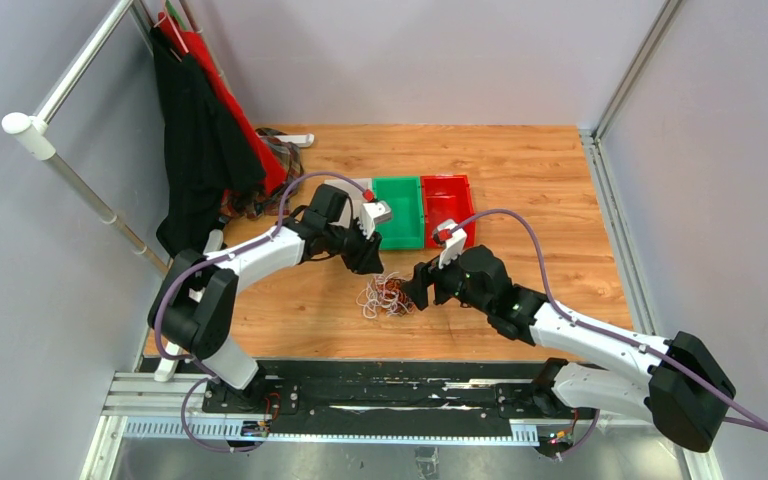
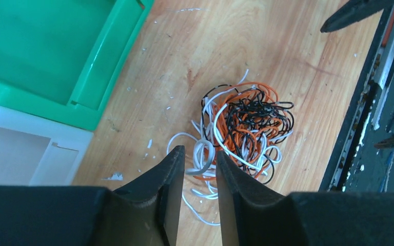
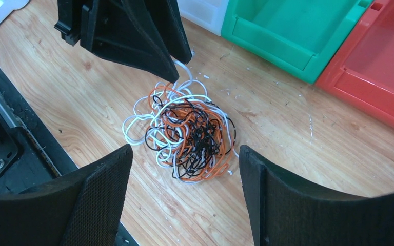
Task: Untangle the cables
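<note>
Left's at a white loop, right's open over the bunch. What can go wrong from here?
1. The left gripper has its jaws narrow about one white loop at the edge of the cables. Pulling it may drag the whole bunch along or tighten the knot.
2. The right gripper hangs wide open over the same bunch, close to the left one. Closing in may bump the two together.

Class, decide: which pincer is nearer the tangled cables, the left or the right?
Left. The left pincer has its tips at a white loop on the edge of the cables; the right pincer hangs wide open, a little higher over the bunch.
</note>
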